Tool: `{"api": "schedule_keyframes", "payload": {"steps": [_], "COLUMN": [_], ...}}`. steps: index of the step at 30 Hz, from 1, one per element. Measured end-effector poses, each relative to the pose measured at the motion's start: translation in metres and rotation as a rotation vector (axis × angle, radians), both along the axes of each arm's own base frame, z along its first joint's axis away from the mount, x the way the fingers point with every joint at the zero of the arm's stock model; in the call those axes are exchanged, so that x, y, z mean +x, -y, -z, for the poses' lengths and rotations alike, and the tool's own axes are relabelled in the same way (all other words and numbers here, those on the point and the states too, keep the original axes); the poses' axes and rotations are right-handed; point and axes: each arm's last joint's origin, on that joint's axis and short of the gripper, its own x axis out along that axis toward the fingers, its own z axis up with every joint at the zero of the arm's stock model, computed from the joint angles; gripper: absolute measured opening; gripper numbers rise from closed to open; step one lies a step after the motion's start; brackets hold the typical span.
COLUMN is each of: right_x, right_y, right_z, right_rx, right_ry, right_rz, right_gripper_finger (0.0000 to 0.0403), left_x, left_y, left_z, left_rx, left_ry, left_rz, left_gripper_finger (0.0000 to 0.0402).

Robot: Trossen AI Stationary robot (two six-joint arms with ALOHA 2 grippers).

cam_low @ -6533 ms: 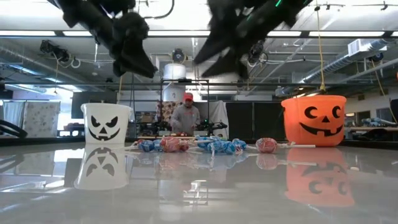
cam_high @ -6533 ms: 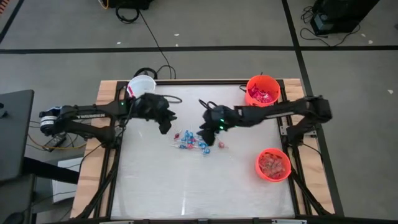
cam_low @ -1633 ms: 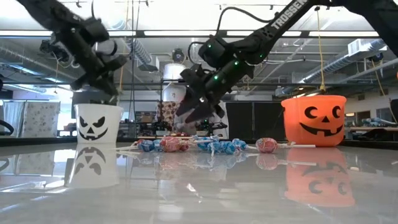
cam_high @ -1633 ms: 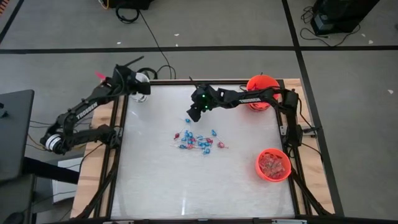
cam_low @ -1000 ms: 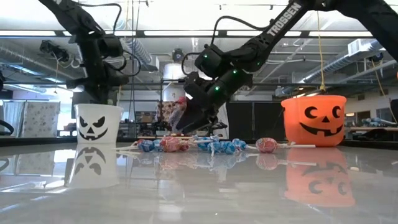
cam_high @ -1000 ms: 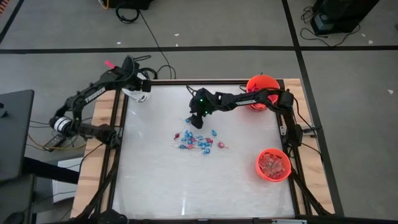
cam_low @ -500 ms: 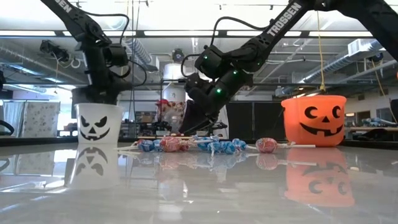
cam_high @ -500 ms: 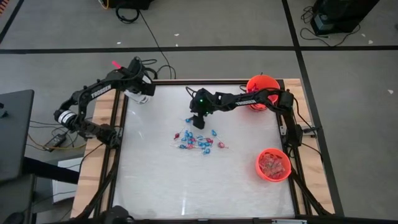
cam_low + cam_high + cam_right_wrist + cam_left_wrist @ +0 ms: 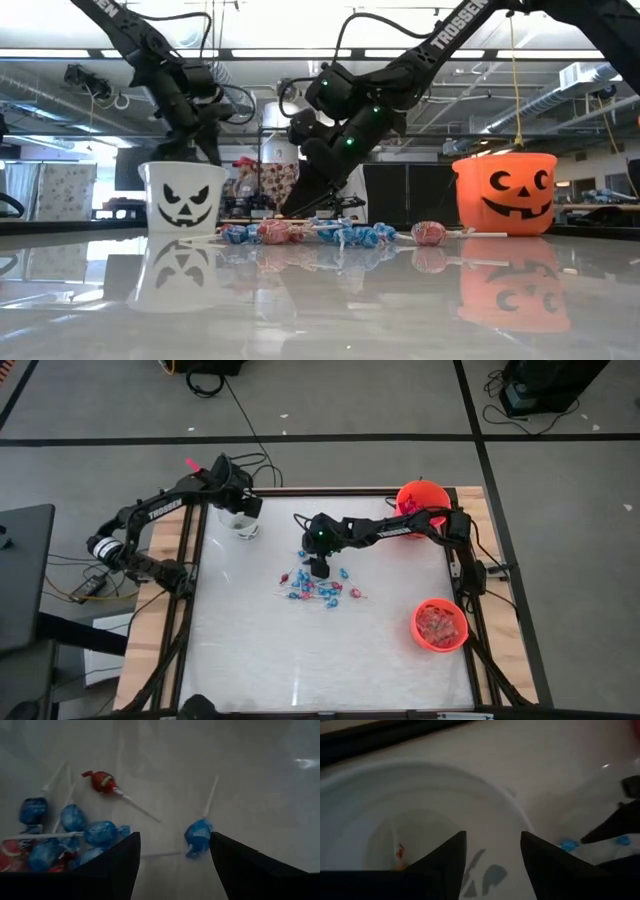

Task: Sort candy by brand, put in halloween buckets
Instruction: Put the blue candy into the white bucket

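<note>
The candy is a cluster of blue and red wrapped lollipops with white sticks [image 9: 318,588], lying mid-table and seen low [image 9: 300,233]. My right gripper [image 9: 318,568] hangs open just above the cluster's far side. In its wrist view [image 9: 175,865] one blue lollipop [image 9: 197,836] lies ahead between the fingers. A red one [image 9: 102,781] lies farther off. My left gripper [image 9: 240,512] is open at the white bucket [image 9: 243,525], which stands upright with its face toward the low camera [image 9: 185,200]. One small sweet [image 9: 400,852] lies inside it. My left gripper comes down from above astride the white bucket's rim [image 9: 522,827]. One finger [image 9: 447,857] is inside the bucket and the other [image 9: 542,855] is outside its wall. The gap is wider than the wall, and I cannot tell which finger touches it. The bucket stands on the table.
An orange bucket holding red packets [image 9: 422,507] stands at the far right corner; its jack-o'-lantern face shows low [image 9: 505,193]. A second orange bucket with sweets [image 9: 440,625] sits near the right edge. A person [image 9: 243,180] stands in the room behind.
My left gripper has moved a little toward the table's left and farther away, and the white bucket has slid a little the other way, staying upright. My right gripper has moved a little toward the far edge and down onto the far side of the lollipop cluster.
</note>
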Motion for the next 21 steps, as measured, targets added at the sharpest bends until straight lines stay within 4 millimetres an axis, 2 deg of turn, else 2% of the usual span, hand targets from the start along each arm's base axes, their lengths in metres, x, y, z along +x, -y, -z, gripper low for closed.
{"api": "schedule_keyframes", "payload": {"steps": [5,10,15,18,21], "right_x": [0.001,-0.002,-0.008,-0.009,-0.006], "right_y": [0.0,0.007,0.006,0.006,0.007], "right_z": [-0.001,0.0,0.006,0.006,0.003], "right_rx": [-0.051,0.002,0.071,0.073,0.07], "right_ry": [0.0,-0.018,-0.104,-0.115,-0.064], "right_rz": [0.061,0.125,0.203,0.222,0.214], "right_gripper_finger": [0.0249,0.0248,0.0235,0.0218,0.0199], "left_x": [0.013,0.018,0.02,0.026,0.03], "left_y": [0.001,-0.006,-0.005,-0.001,0.003], "left_z": [-0.01,-0.046,-0.09,-0.103,-0.106], "left_rx": [0.034,0.126,0.259,0.298,0.313], "left_ry": [0.048,0.049,-0.008,-0.001,0.006], "left_rz": [0.0,-0.022,0.058,0.103,0.128], "left_gripper_finger": [0.0193,0.0193,0.0193,0.0193,0.0193]}}
